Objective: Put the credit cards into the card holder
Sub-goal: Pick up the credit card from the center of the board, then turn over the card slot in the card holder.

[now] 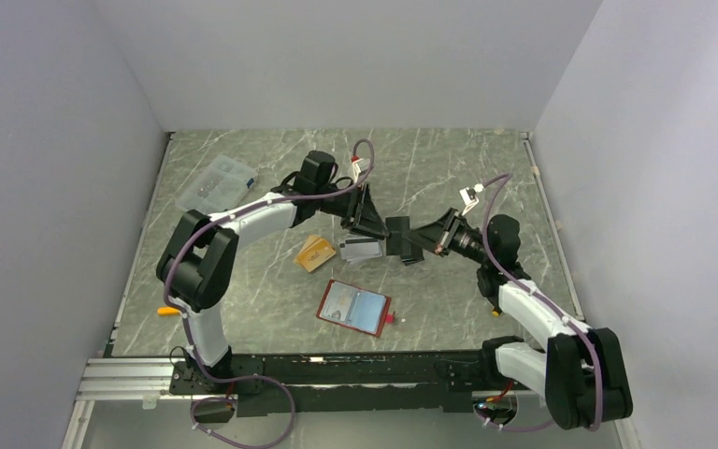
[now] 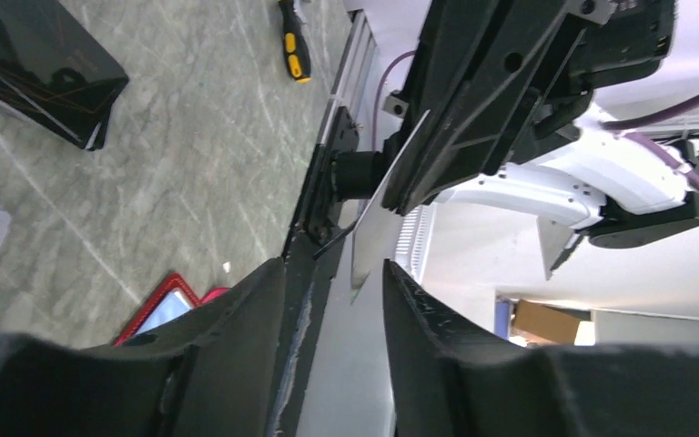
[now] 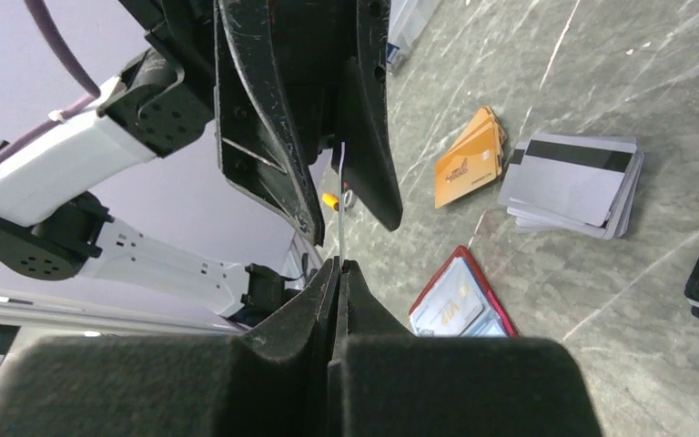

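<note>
Grey marble tabletop from above: left gripper (image 1: 371,224) and right gripper (image 1: 409,241) meet mid-air above one open card holder (image 1: 353,307). Left wrist view: its jaws stand parted around a black card (image 2: 375,228). Right wrist view: jaws pinched shut on that card's edge; three stacks remain, gold cards (image 3: 469,159), silver cards (image 3: 575,180) and black cards. Handover step; next, carry it to a pocket.

Card passed between two grippers above the table

The left gripper (image 2: 332,309) stands parted around a black card (image 2: 384,214), edge-on, pinched by the right gripper (image 2: 437,173). On the marble table (image 2: 173,164): screwdriver (image 2: 293,41), stack of black cards (image 2: 41,68), red card holder (image 2: 166,305).
</note>
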`<action>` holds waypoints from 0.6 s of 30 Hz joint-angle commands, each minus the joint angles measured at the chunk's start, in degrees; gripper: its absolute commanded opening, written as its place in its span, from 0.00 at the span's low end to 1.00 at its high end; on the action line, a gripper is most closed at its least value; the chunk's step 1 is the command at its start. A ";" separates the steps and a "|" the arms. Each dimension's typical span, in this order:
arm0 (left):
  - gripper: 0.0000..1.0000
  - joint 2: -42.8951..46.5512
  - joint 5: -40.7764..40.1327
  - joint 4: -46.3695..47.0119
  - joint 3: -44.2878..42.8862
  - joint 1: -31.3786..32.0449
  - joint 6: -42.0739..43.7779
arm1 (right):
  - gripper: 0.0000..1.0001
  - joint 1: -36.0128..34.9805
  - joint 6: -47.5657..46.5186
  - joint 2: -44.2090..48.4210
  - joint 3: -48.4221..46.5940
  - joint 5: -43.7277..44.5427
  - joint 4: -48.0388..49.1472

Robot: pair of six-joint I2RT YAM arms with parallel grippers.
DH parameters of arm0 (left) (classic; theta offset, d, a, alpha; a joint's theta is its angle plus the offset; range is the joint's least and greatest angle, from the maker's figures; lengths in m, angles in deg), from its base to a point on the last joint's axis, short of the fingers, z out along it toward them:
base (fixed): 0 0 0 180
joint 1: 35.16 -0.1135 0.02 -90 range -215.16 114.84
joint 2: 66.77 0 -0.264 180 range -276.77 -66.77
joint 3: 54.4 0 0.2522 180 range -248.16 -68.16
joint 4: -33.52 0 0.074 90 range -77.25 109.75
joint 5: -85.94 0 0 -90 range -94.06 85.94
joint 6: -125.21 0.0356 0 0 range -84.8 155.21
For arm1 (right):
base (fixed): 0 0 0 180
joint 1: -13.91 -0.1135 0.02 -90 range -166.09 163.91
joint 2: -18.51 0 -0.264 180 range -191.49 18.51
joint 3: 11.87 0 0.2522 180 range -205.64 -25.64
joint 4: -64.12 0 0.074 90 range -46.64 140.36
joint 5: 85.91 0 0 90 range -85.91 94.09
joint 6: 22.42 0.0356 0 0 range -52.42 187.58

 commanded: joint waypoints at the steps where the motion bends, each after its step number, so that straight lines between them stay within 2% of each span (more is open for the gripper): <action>1: 0.53 4.06 -0.67 -6.62 -0.41 -1.63 6.72 | 0.00 -0.18 -6.60 5.92 -2.14 1.86 -13.35; 3: 0.54 5.78 -1.47 -13.08 0.70 -3.47 11.10 | 0.00 -1.42 -9.32 8.72 -2.17 4.61 -20.46; 6: 0.53 8.05 -3.10 -22.35 2.89 -7.21 18.76 | 0.00 -7.09 -11.39 11.23 -1.01 8.83 -28.13; 10: 0.55 10.82 -7.74 -34.10 7.58 -10.61 31.30 | 0.00 -17.88 -8.62 12.96 3.02 15.47 -30.35; 13: 0.59 12.06 -11.20 -37.90 12.18 -11.58 36.69 | 0.00 -23.44 -5.63 14.65 5.97 19.75 -31.32; 15: 0.65 12.15 -12.72 -38.61 14.87 -11.64 38.77 | 0.00 -25.00 -3.73 15.72 7.73 20.95 -32.35; 18: 0.68 12.01 -14.19 -37.27 18.75 -11.64 39.71 | 0.00 -26.70 -2.25 18.02 9.28 23.10 -35.89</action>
